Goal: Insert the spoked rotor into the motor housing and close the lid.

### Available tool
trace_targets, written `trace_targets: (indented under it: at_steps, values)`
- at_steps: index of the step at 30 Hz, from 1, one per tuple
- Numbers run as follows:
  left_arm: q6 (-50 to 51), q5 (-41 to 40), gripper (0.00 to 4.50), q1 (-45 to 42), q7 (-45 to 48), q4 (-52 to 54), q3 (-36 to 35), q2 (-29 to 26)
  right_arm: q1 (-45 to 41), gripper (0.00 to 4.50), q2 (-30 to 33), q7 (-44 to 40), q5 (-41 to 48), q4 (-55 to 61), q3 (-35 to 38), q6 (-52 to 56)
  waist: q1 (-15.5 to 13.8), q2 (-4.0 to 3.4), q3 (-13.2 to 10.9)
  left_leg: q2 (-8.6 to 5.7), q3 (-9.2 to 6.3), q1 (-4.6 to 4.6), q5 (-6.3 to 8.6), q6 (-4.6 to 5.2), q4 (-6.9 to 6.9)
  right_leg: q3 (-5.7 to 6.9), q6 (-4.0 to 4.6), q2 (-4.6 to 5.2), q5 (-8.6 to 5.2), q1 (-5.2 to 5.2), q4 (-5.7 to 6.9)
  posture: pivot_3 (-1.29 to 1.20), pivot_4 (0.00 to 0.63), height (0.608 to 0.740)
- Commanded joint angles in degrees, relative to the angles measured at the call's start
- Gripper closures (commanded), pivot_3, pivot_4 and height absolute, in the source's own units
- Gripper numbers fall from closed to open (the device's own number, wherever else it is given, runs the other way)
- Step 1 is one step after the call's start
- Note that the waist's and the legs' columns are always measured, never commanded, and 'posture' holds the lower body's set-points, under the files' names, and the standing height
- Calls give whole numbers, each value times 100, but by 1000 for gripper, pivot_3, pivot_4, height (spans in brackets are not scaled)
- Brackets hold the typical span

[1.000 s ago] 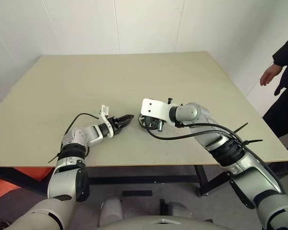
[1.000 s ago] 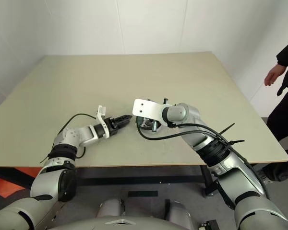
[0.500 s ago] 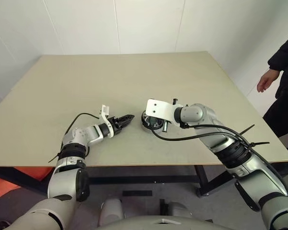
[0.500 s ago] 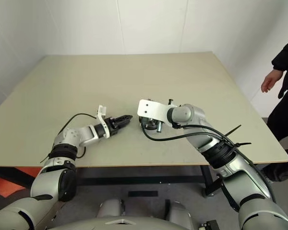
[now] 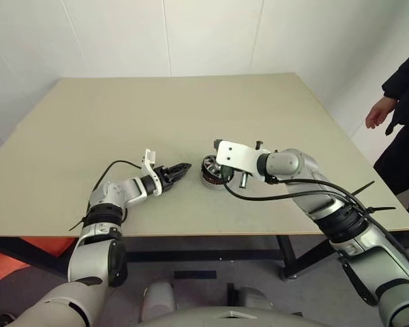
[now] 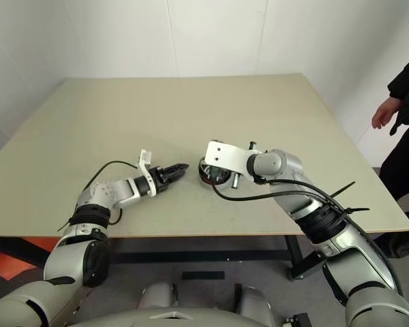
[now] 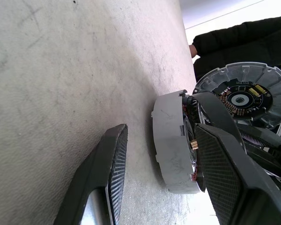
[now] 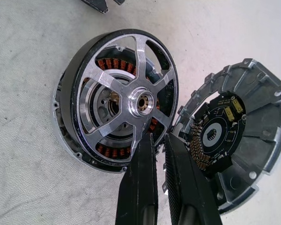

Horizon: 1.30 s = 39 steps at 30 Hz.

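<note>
On the near half of a beige table (image 5: 191, 109), close to its front edge, sits the motor housing (image 8: 65, 122), a short round ring with copper windings showing inside. The spoked rotor (image 8: 131, 101) sits tilted on the housing, not yet seated, its silvery spokes and hub facing outward. Leaning just beside the housing, on the side away from the left arm, is the lid (image 8: 239, 136), a ribbed silver disc with a dark circuit board at its centre; its edge appears to touch the housing, though the right fingers partly hide that spot.

The right gripper (image 8: 159, 154) hovers just above where the housing and lid meet, its two black fingers closed on a thin edge. The left gripper (image 5: 180, 168) rests low on the table on the housing's other side, fingers apart, both a little short of the housing, gripping nothing.

A person's hand (image 5: 376, 112) hangs beyond the table's right edge, well apart from the housing.
</note>
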<state>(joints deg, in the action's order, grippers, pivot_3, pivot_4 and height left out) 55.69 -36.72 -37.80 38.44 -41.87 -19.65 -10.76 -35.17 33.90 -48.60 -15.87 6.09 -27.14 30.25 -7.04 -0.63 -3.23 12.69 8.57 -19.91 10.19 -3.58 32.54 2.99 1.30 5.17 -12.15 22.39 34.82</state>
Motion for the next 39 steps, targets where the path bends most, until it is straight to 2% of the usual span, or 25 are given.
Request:
trace_targets:
  at_steps: [1,4,10,19,20,23,30,33,36,39]
  values:
    - [23,32,2068,32,2,48,59,-8,-51,4124,95,16,69,611,473,248,-1,0,0,0,0,0,0,0,0,0,0,0,0,0,0,0,0,740]
    - [25,29,2068,42,2,65,53,-20,27,4124,-34,79,359,1045,930,730,-3,0,0,0,0,1,0,0,0,0,0,0,0,0,0,0,0,740]
    - [-5,16,2068,5,37,57,-3,-146,96,4124,-944,444,1445,2270,2591,3133,-8,0,0,1,0,6,0,-1,-6,0,0,-1,0,-1,1,0,0,740]
    - [-165,103,2068,-142,148,-209,5,-282,934,4124,-715,499,2497,3632,3778,5265,-21,-1,2,-3,0,24,-16,-27,-31,-6,-5,-2,-2,-8,-6,0,0,740]
    - [-178,113,2068,-153,157,-231,9,-284,967,4124,-777,482,2631,3711,3940,5539,-22,-1,2,-3,0,27,-19,-33,-34,-6,-25,-3,-14,-8,-5,0,0,740]
    - [-195,145,2068,-172,169,-298,32,-276,1028,4124,-1586,700,3008,3493,4721,6187,-21,-1,3,1,0,39,-24,-40,-40,-7,-43,-10,-25,-21,-5,0,0,740]
    - [-142,179,2068,-150,178,-277,15,-333,852,4124,-3084,1956,3909,2564,5922,6225,-20,-9,6,-2,1,66,-32,-54,-52,-11,-43,-7,-25,-26,-5,0,0,740]
    - [-116,173,2068,-107,174,-239,-12,-396,712,3489,-3657,2822,4762,2277,6546,6225,-13,-10,7,-3,1,69,-44,-75,-80,-11,-42,-8,-26,-15,-6,0,0,740]
    - [-103,171,2068,-71,161,-231,-43,-443,642,2507,-3955,4002,6064,1949,6997,6225,-14,-11,7,-5,2,70,-50,-85,-102,-11,-41,-8,-27,-10,-11,0,0,740]
    - [-101,170,2068,-53,137,-211,-55,-455,708,1480,-4006,5283,7306,1714,7102,6225,-12,-12,7,-9,3,74,-55,-93,-122,-11,-40,-8,-28,-9,-19,0,0,740]
